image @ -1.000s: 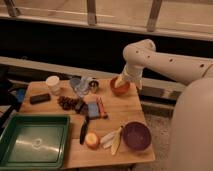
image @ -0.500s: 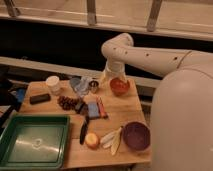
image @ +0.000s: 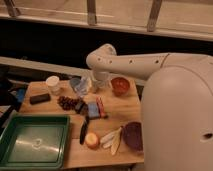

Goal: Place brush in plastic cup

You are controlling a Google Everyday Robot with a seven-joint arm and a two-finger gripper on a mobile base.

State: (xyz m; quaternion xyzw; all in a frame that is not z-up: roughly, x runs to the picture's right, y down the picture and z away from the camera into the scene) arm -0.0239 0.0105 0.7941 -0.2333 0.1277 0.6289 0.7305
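Observation:
The brush (image: 83, 130) is a slim black tool lying on the wooden table (image: 117, 110) just right of the green tray, next to an apple. The plastic cup (image: 80, 85) is bluish-clear and stands at the back of the table, right of a white container. My gripper (image: 96, 86) hangs from the white arm at the back of the table, just right of the plastic cup and left of the orange bowl, well away from the brush. Nothing shows in it.
A green tray (image: 20, 127) fills the front left. A white container (image: 52, 83), a black block (image: 40, 98), dark grapes (image: 67, 102), a blue packet (image: 94, 110), an orange bowl (image: 120, 85), a purple bowl (image: 132, 135), an apple (image: 91, 141) and bananas (image: 113, 140) lie about.
The arm has swung left from over the orange bowl, bringing the gripper beside the plastic cup. The brush and the other objects have not moved.

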